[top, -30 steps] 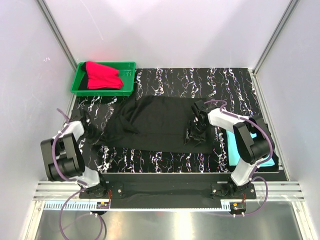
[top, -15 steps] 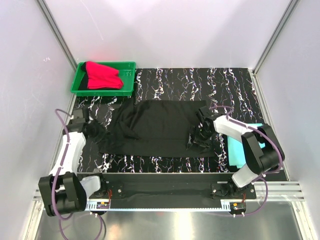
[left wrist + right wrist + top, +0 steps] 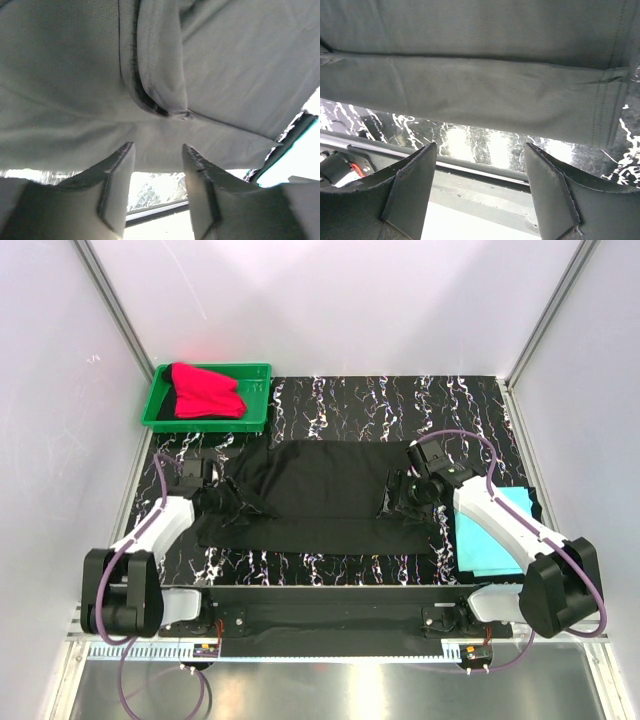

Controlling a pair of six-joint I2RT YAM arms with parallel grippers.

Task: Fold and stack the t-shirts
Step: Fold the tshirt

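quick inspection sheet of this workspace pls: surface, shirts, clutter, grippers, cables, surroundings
surface: black table with white marbling
job's things: black shirt partly folded mid-table; turquoise shirt folded at the right edge, partly under the right arm; red shirt lying in the tray
clutter: green tray at the far left corner
grippers: left gripper open at the black shirt's left end; right gripper open at its right end
cables: purple cables looped along both arms
surroundings: white walls with metal corner posts
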